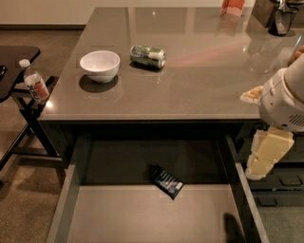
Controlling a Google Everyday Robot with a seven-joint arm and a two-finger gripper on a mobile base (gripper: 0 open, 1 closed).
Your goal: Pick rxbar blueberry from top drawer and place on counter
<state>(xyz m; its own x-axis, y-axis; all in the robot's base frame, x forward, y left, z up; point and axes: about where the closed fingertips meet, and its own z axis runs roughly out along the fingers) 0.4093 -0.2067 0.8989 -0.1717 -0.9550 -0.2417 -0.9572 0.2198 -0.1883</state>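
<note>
The rxbar blueberry (pixel 167 181), a small dark navy bar with pale print, lies at an angle on the pale-grey bottom of the open top drawer (pixel 142 218), near the middle and towards the back. The glossy grey-brown counter (pixel 190 71) spans the view above the drawer. My gripper (pixel 259 171) hangs at the right, past the drawer's right side wall and just below the counter's front edge. It sits under the white arm housing (pixel 285 97), well to the right of the bar and apart from it.
On the counter lie a white bowl (pixel 99 65) and a green-and-white can (pixel 148 56) on its side. An orange item (pixel 232 6) and dark containers (pixel 280 16) stand at the back right. A black side table (pixel 14 57) with a bottle (pixel 34 86) stands left. Dark handled drawers (pixel 280 190) are right.
</note>
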